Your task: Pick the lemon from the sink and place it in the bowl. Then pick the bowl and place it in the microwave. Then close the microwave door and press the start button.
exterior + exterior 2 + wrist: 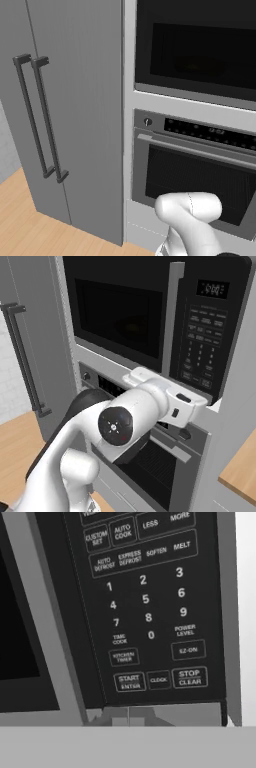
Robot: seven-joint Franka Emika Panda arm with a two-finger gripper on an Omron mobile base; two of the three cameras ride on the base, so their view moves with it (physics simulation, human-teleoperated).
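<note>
The microwave [150, 316] is set in the wall above the oven, its black door [195, 50] closed flat with the dark glass window [117, 313] facing me. Its keypad [200, 346] is at the right. In the hand view the START/ENTER button [129, 682] sits low on the keypad, left of CLOCK and STOP/CLEAR. My gripper [128, 716] is shut with nothing in it, its tips meeting just below that button, close to the panel's bottom edge. In the right base view the white hand [175, 401] reaches under the keypad. The lemon and bowl show faintly through the window; the sink is out of view.
The oven [195, 175] with its black control strip [210, 131] sits right under the microwave. A tall grey cabinet with two long handles [37, 115] stands to the left on a wood floor [20, 225]. A wooden counter corner [242, 466] is at the right.
</note>
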